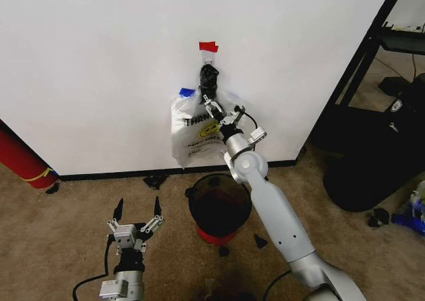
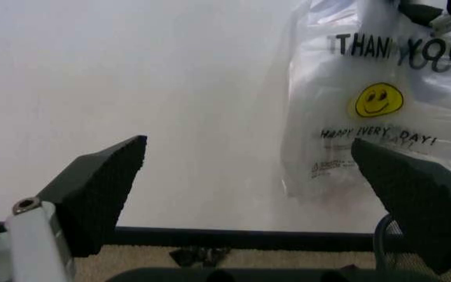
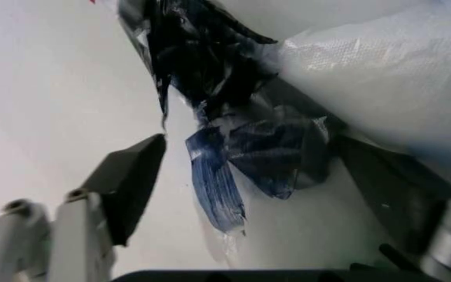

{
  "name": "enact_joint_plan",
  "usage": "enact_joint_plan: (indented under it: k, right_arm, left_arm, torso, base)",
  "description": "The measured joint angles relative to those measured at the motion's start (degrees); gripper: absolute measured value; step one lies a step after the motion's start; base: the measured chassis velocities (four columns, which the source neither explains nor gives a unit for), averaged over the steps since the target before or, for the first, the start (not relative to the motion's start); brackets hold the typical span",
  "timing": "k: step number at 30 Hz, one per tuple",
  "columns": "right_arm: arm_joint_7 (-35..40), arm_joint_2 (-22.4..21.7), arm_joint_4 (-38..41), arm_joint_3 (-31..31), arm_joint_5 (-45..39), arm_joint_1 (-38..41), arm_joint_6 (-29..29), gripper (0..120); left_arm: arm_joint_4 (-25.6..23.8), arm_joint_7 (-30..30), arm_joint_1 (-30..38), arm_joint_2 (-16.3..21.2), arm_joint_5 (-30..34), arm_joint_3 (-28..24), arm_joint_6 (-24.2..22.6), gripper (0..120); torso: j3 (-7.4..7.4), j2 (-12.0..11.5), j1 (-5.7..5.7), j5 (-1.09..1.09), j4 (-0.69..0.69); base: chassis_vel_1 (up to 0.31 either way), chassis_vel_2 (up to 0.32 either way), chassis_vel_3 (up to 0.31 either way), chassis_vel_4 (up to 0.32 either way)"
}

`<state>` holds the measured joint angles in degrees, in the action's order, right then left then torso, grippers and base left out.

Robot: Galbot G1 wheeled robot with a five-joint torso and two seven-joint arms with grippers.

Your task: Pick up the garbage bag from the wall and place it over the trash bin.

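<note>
A white wall [image 1: 99,68] with a black baseboard [image 1: 119,175] is faced, and a strip of red tape [image 1: 208,46] is seen on it just above a small hook. From the hook a black knot [image 1: 208,80] of bunched plastic hangs, and below it the garbage bag [image 1: 196,131] is suspended flat against the wall, its long axis running vertically and its closed bottom pointing down toward the floor. Its printed face is turned outward: "THANK YOU" lettering, a yellow smiley [image 2: 379,100] and a smaller line of text are read in the left wrist view, and a blue patch [image 1: 186,92] is seen at its upper corner. The trash bin [image 1: 219,208], black mesh on a red base, is stood on the brown carpet near the wall, below the bag and slightly to its right, with its mouth facing up. Small black scraps [image 1: 155,179] are scattered on the carpet around it. A red cylinder [image 1: 20,158] is leaned at the far left, and black furniture and a dark bulk [image 1: 372,168] are placed to the right. The right gripper [image 1: 214,110] is raised at the bag's top, just under the knot; its fingers [image 3: 131,176] are held apart on either side of the dark twisted plastic, not clamped. The left gripper [image 1: 138,214] is held well above the carpet, left of the bin, its fingers spread wide and closed on nothing.
</note>
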<state>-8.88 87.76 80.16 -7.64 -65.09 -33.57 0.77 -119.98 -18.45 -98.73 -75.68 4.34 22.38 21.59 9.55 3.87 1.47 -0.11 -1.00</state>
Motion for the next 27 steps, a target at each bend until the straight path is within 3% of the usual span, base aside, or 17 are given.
enact_joint_plan:
  k: [5,16,27]
  right_arm:
    - [-0.01,-0.19,-0.41,0.11,-0.17,0.31,0.15,58]
    - [-0.03,-0.23,-0.36,0.45,-0.18,0.09,0.34,22]
    - [-0.62,-0.52,-0.46,0.34,0.05,0.12,0.30,15]
  left_arm:
    - [0.03,0.00,0.01,-0.08,0.03,-0.17,0.07,100]
    - [-0.09,0.02,0.20,-0.17,0.22,-0.30,0.06,100]
    - [-0.03,0.02,0.10,-0.28,0.22,-0.49,0.12,100]
  torso:
    - [0.00,0.00,0.00,0.00,0.00]
    - [0.00,0.00,0.00,0.00,0.00]
    - [0.00,0.00,0.00,0.00,0.00]
  base:
    - [0.000,0.000,0.000,0.000]
    - [0.000,0.000,0.000,0.000]
    - [0.000,0.000,0.000,0.000]
